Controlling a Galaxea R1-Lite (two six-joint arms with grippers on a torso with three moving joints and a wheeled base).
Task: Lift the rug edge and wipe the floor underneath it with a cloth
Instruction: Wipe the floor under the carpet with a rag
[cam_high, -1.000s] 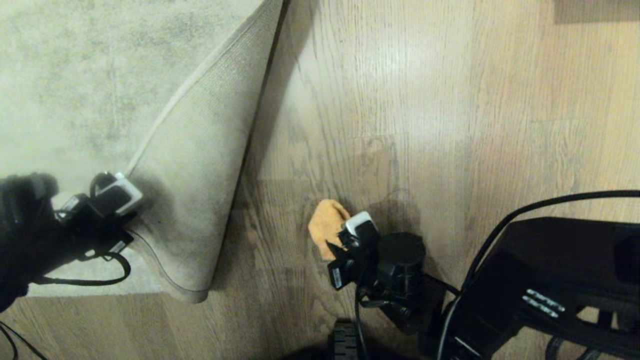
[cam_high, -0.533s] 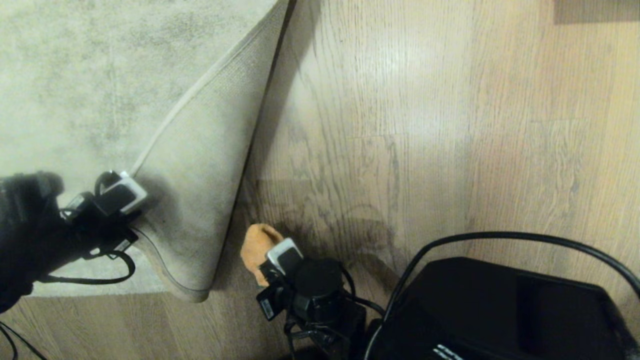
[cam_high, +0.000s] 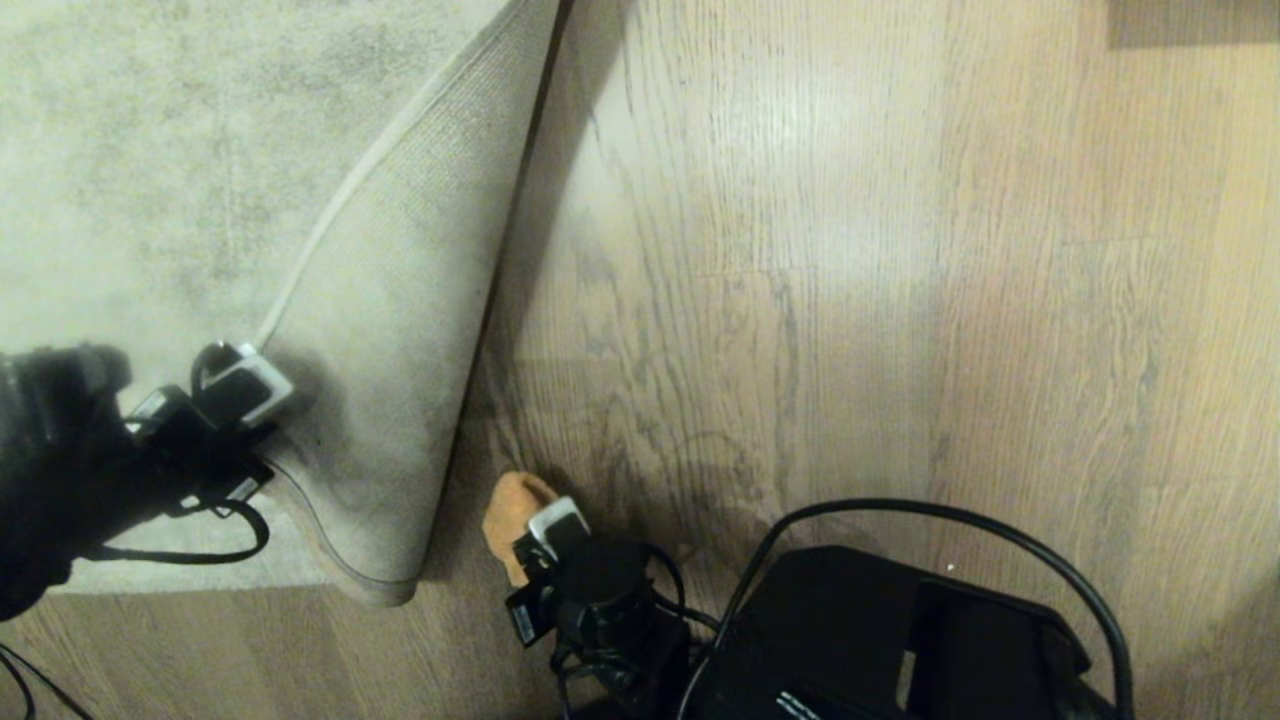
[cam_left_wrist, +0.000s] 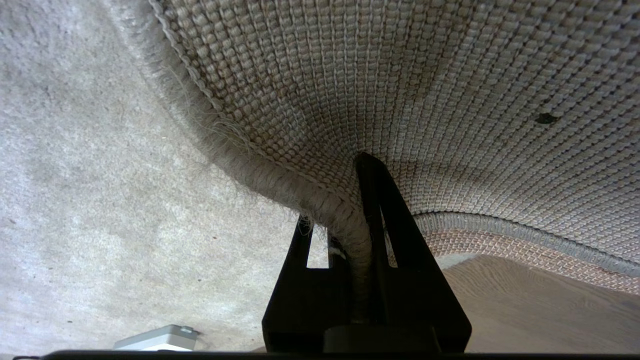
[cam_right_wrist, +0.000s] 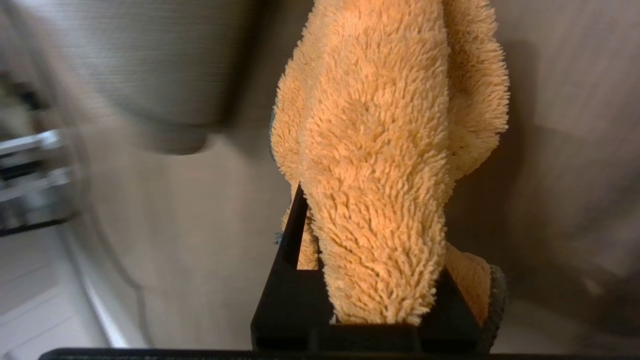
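The rug edge (cam_high: 300, 500) sits folded back at the lower left of the frame, pale backing up, its bound border clamped in the left pincer (cam_left_wrist: 357, 220), which holds it just as it did a second ago. Beside it the cloth (cam_high: 510, 510), gripped tight in the right pincer (cam_high: 535, 545), has swept from mid-frame down and left across the floor (cam_high: 850, 300) to just beside the lifted flap. That looks like a wiping stroke covering the exposed planks, so wiping seems well underway.
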